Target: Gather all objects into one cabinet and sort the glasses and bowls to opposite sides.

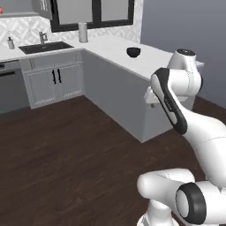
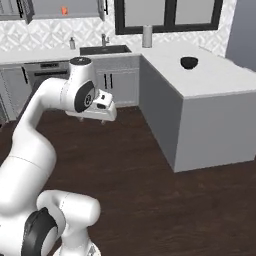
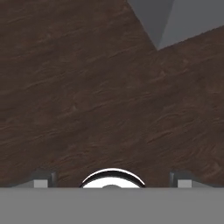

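1. Looking from the left base view, a small dark rounded bowl (image 1: 133,52) is seen alone on the white countertop (image 1: 114,48) of the grey peninsula, well apart from the white arm (image 1: 176,106).
2. From the right base view, the same bowl (image 2: 189,62) is seen on the countertop (image 2: 210,75); a small orange cup (image 2: 64,10) is seen in the open grey upper wall cabinet (image 2: 60,7). The two-finger gripper (image 2: 103,121) is held over the dark wooden floor (image 2: 135,165).
3. In the hand view, the fingertips (image 3: 43,180) are spread wide apart with nothing between them, above the floor (image 3: 87,87).

text: none readable | labels: none | brands: none | numbers: none
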